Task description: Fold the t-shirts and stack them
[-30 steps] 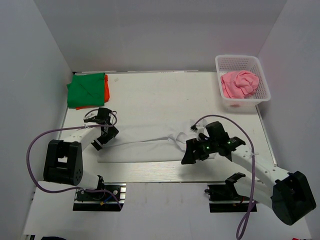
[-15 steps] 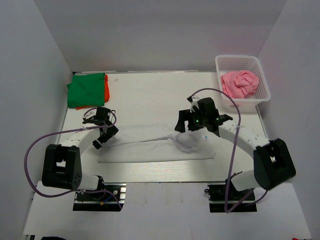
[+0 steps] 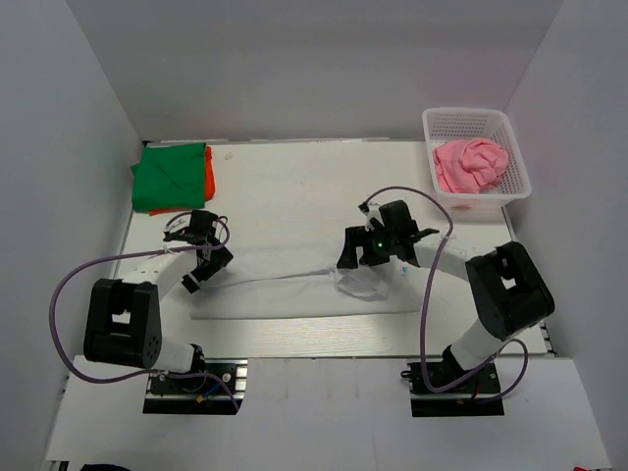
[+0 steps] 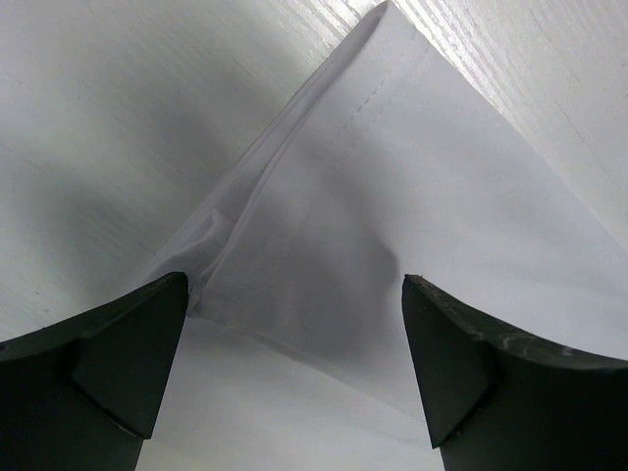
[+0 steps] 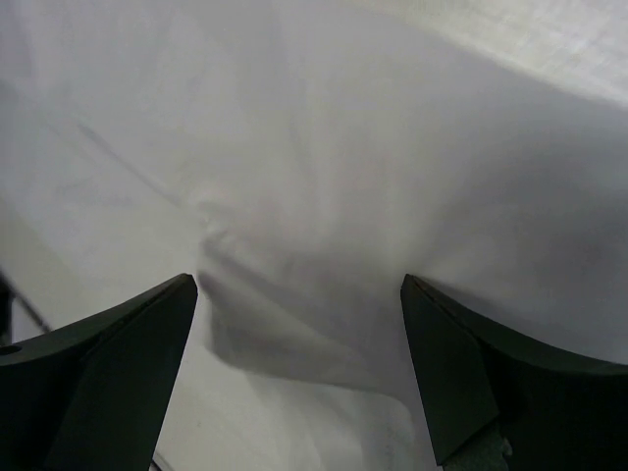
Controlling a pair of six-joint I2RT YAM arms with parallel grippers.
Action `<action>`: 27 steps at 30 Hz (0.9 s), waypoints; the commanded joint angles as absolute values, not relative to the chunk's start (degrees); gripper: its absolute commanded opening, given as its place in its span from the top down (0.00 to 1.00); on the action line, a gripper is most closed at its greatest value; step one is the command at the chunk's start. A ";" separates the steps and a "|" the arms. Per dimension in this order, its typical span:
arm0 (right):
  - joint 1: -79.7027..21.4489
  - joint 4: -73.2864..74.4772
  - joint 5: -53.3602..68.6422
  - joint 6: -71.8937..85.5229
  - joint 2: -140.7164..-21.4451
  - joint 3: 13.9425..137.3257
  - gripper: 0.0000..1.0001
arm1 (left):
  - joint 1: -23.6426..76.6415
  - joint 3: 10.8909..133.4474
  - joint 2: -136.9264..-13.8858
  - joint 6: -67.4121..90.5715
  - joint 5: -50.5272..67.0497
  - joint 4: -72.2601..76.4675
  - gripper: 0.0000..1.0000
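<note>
**A:** Where does the white t-shirt (image 3: 294, 289) lie?

**B:** In a long strip across the near part of the table (image 3: 285, 172), between the two arms; its left end tapers to a folded corner beneath the left gripper (image 4: 292, 294); a bunched patch sits beneath the right gripper (image 5: 297, 287).

**A:** Is either one holding it?

**B:** No; both sets of fingers (image 4: 98, 373) are spread wide with nothing pinched; I'd judge the left is waiting over its end while the right moves over the bunched patch to straighten it.

**A:** And the others?

**B:** The green t-shirt (image 3: 169, 177) lies folded on the orange t-shirt (image 3: 209, 175) at the far left corner, probably the stack; the pink t-shirt (image 3: 471, 165) sits crumpled in the basket (image 3: 469, 115), not yet folded.
</note>
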State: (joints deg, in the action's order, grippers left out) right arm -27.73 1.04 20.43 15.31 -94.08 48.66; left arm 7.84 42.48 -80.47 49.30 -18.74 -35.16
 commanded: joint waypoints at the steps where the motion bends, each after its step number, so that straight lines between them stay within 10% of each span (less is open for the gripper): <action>1: -27.95 -2.20 29.07 18.97 -88.70 43.00 0.10 | 7.82 43.15 -80.51 48.87 -20.21 -34.98 0.00; 11: -32.95 27.83 45.00 11.18 -71.37 39.45 0.10 | 7.29 43.77 -80.51 48.87 -22.50 -36.39 0.00; 27: -25.85 14.85 3.87 29.00 -84.10 45.51 0.10 | 8.34 41.49 -77.89 53.69 -17.93 -41.21 0.00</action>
